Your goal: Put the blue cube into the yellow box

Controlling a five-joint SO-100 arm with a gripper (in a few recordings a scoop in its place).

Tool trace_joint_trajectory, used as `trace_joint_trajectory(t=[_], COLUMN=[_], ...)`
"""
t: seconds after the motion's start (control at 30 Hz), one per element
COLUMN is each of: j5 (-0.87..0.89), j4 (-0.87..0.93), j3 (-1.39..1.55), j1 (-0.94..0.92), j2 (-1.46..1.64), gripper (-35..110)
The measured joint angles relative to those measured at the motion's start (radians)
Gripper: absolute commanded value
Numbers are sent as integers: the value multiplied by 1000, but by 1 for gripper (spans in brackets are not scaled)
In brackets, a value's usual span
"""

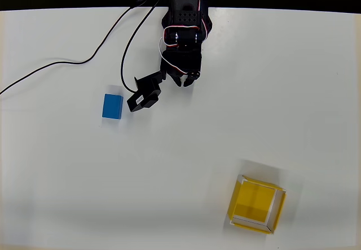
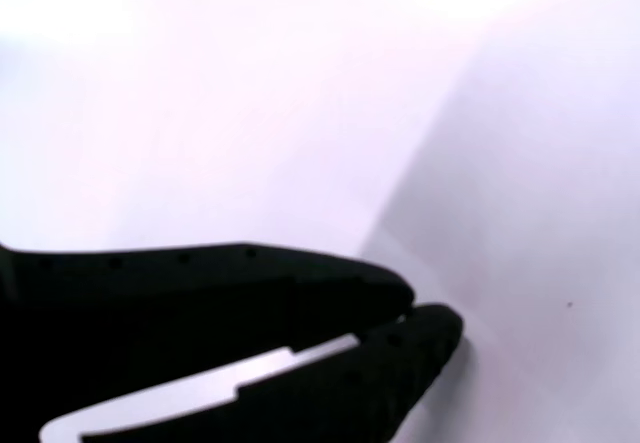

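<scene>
In the overhead view the blue cube [image 1: 112, 106] lies on the white table [image 1: 56, 176], well up and left of the yellow box [image 1: 257, 204]. It looks rigid, light and matte, so a pinch across its narrower flat sides should hold. Right of the cube, the gripper [image 1: 186, 80] hovers; the wrist view shows its jaws closed, empty.

We see a robot test place, like a lab. A plain white table [image 1: 293, 80] holds a black robot arm [image 1: 183, 30] with red and white wires showing, and a thin black cable [image 1: 62, 64] runs across the top. Behind the table it is all dark.
</scene>
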State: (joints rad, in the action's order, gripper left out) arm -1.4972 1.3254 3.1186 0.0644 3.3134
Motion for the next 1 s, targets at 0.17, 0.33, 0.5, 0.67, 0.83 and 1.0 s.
trace_joint_trajectory(t=[0.17, 0.33, 0.5, 0.67, 0.83, 1.0], j5=[-41, -49, -75, -67, -69, -144], j4=[15, 15, 8, -2, -2, -6], j3=[0, 0, -5, -126, -353, -528], j1=[-21, -23, -35, -81, -160, -264], j2=[0, 0, -8, -190, -400, -569], gripper=[0, 0, 2, 9, 23, 31])
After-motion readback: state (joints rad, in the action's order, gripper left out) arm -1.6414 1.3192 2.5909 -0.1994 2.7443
